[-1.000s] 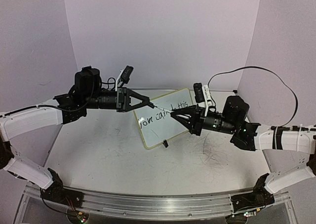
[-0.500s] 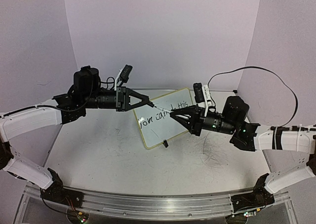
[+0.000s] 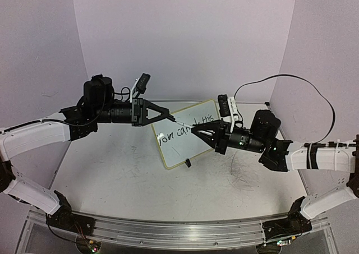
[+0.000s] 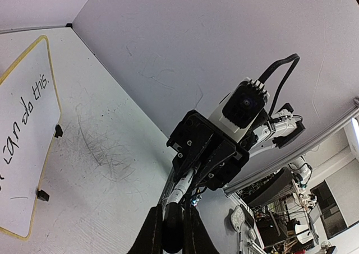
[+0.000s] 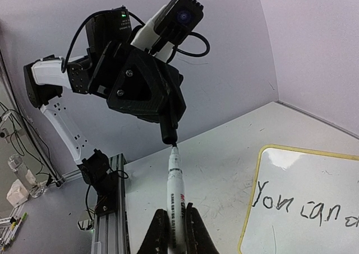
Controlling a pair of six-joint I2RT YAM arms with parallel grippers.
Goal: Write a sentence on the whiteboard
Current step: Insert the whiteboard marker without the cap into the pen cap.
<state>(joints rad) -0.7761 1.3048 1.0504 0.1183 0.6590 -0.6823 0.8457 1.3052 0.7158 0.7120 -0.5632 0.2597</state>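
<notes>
Well, your left claw (image 3: 168,115) was closed tight on a short black cylindrical cap (image 5: 168,132), and your right claw (image 3: 197,132) was clamped on the barrel of a slim white marker pen with red print (image 5: 175,192). The two claws pointed at each other, tip to tip, above the middle of the scuffed white bench (image 3: 112,175). From the right wrist view, the marker's dark nib met the open end of the cap. Whether it had gone inside, you could not tell from these views.

The small rectangular whiteboard with a pale yellow rim and rounded corners (image 3: 178,152) sat about midway across the bench. It lay nearer the far edge than the near one and was turned askew to the edges. Two small black feet (image 4: 58,131) showed along its near rim. The thin black handwritten lettering (image 3: 175,133) ran along the board's upper half. "You can" read clearly from the right wrist and "can do this." from the left wrist. In the overhead view the right claw and the marker crossed in front of the middle words.

Faint grey scribble marks (image 3: 244,172) lay on the bench to the right of the board, under your right arm.
</notes>
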